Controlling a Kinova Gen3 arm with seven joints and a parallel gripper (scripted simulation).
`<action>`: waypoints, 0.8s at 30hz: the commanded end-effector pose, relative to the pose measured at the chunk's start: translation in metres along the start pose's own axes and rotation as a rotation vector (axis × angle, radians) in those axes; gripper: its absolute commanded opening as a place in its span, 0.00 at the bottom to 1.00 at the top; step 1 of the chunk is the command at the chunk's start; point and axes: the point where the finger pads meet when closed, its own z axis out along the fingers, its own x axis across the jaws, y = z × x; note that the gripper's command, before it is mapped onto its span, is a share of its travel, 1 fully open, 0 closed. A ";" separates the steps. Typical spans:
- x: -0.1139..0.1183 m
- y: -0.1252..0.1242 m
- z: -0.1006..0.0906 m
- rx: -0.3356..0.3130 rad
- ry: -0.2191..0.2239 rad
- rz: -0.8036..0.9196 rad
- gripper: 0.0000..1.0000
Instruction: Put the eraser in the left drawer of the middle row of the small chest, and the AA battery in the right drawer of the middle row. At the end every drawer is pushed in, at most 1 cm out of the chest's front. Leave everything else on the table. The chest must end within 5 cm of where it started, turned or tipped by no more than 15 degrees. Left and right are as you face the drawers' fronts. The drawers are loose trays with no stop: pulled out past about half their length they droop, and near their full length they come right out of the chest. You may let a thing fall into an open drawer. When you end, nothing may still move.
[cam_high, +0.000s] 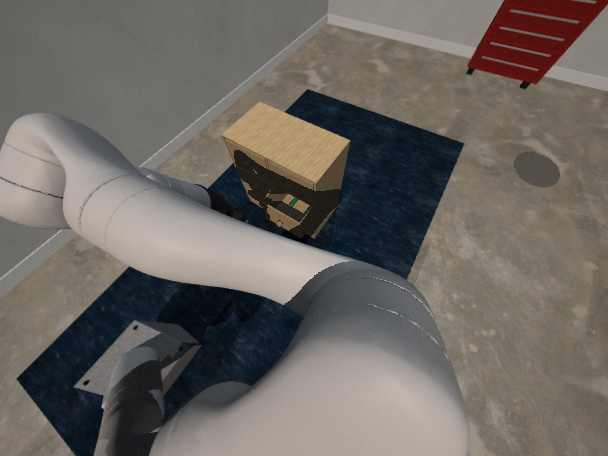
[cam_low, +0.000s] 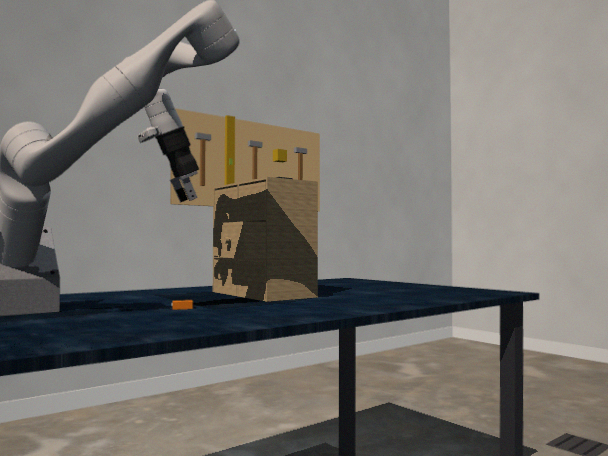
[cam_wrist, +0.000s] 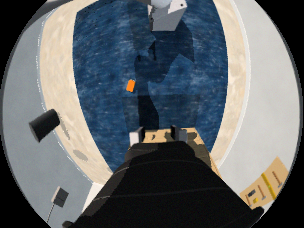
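The wooden chest stands upright. Its middle-row right drawer is pulled out. A small green thing shows inside that drawer; its size and shadow keep me from telling surely whether it is the battery or the eraser. The top-row drawers look flush; the middle-row left drawer is mostly shadowed. A small orange block lies on the table in front of the chest; I cannot tell whether it is the eraser. My gripper is open and empty, in the air before the chest's upper front.
The arm's grey base block stands on the dark blue table, across from the chest's front. The forearm hides part of the table in the top view. A tool board hangs on the wall behind.
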 end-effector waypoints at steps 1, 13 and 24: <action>0.001 0.004 -0.001 0.034 0.002 0.016 1.00; 0.001 0.007 -0.006 0.165 0.003 0.016 1.00; 0.000 0.009 -0.012 0.288 0.005 0.016 1.00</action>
